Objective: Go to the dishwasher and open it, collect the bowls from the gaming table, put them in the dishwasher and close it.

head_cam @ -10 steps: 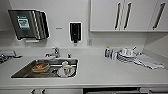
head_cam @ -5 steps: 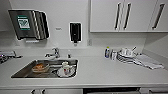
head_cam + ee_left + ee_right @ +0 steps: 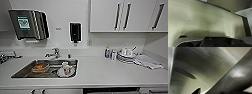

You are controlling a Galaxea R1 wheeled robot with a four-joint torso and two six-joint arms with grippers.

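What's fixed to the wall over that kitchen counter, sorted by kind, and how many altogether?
Paper towel dispenser: 1
Black soap dispenser: 1
White cabinet doors with black handles: 3 in view
Total: 5

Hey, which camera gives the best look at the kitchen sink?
The head view. It takes in the whole steel sink set into the white counter, with the tap behind it and dishes lying in the basin. The left wrist view looks at a speckled pale surface and the right wrist view at blurred grey metal; neither gives any of the sink.
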